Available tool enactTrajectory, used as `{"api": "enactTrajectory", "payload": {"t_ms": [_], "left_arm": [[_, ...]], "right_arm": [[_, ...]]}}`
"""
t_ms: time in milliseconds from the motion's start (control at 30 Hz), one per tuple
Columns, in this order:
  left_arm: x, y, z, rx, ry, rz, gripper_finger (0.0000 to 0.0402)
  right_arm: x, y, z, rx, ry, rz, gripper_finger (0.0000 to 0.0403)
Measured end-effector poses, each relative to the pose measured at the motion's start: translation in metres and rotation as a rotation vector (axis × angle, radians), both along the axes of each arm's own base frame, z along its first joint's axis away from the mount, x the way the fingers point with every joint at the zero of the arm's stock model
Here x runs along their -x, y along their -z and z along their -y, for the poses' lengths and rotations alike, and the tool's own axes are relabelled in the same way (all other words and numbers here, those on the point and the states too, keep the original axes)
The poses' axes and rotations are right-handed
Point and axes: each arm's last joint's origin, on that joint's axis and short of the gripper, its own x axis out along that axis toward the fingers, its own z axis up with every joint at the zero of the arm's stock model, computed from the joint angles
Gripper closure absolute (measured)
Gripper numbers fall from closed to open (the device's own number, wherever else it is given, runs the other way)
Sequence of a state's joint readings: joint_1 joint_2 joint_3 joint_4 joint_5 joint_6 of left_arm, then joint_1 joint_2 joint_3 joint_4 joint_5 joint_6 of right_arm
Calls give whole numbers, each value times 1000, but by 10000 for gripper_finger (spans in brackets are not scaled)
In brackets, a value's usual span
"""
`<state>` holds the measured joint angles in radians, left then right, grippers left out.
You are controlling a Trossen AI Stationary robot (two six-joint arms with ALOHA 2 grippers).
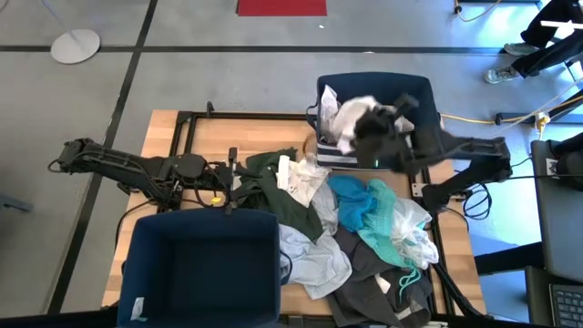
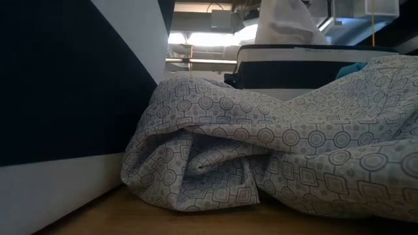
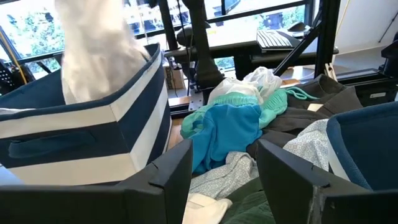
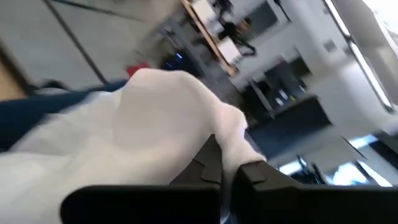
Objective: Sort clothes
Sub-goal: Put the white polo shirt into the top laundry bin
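Observation:
A pile of clothes lies on the table's right half: a dark green garment (image 1: 284, 187), a teal one (image 1: 357, 204), a light patterned one (image 1: 302, 177), light grey (image 1: 314, 262) and dark grey (image 1: 383, 287) ones. My right gripper (image 1: 369, 128) is over the far striped navy bin (image 1: 410, 91), shut on a white garment (image 1: 349, 114). My left gripper (image 1: 230, 179) is open and empty at the pile's left edge, next to the dark green garment; its fingers show in the left wrist view (image 3: 225, 177). My right gripper pinches a bunched fold of the white garment (image 4: 227, 146) between its two shut fingers; how many layers I cannot tell. The garment hangs below the gripper over the far bin (image 3: 93, 50), its lower part inside the bin.
A second navy bin (image 1: 200, 264) stands at the table's near left, close beside my left arm. In the low view its wall (image 2: 65, 78) stands next to the patterned cloth (image 2: 281, 156). The black table frame (image 1: 187, 118) runs along the edges.

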<state>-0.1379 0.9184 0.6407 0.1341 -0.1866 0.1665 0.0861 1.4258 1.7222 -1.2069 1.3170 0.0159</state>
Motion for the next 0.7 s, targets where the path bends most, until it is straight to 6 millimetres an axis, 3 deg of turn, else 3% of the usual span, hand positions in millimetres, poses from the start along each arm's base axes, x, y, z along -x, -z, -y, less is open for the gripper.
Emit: {"api": "enactTrajectory", "payload": {"t_ms": [133,300,533,700], "left_arm": [[0,0,0,0,0,0,235],[0,0,0,-1,0,-2,235],[0,0,0,-1,0,-2,235],[0,0,0,0,0,-2,235]], "right_arm": [[7,-11,36,-14,119,-2,400],[16,-6,79,-128,215,12,395],[25,35,126,-329,320,6,397],[26,71,143,-526,308,35,389]]}}
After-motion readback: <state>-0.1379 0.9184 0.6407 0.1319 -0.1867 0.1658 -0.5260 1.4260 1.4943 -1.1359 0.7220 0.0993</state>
